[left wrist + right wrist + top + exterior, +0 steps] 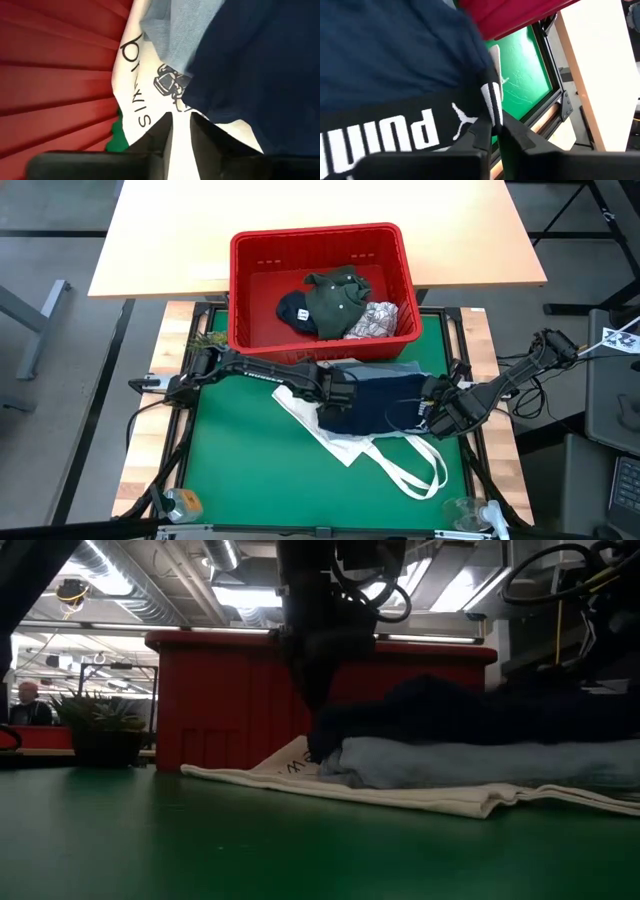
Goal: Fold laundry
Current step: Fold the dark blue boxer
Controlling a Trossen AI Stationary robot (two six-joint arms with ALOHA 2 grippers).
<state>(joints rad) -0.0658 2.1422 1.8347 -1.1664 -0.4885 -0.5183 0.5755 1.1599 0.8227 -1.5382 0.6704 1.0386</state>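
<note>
On the green mat lies a white tote bag [340, 442]. A folded light blue denim garment [450, 760] rests on it, with a navy blue garment [385, 400] on top. My left gripper [181, 120] stands at the navy garment's left edge over the tote's print, open by a narrow gap with nothing between the fingers. My right gripper [495, 131] is at the navy garment's right edge, shut on it. The red basket [240, 290] behind holds an olive garment [335, 295], a dark navy one [295, 312] and a white printed one [375, 320]. My left gripper's fingertips [165, 125] point down at the tote beside the navy garment's edge; I cannot tell whether they touch either. My right gripper pinches the navy garment's black lettered waistband [487, 107] at its striped end, between the two fingers, slanting down from the table's right side. The garment lies on the denim.
The tote's long handles [420, 470] trail toward the near right of the mat. A small plant [205, 340] stands at the far left corner. Small objects sit at the near corners [180, 502] [465, 515]. A wooden tabletop [480, 240] lies behind the basket.
</note>
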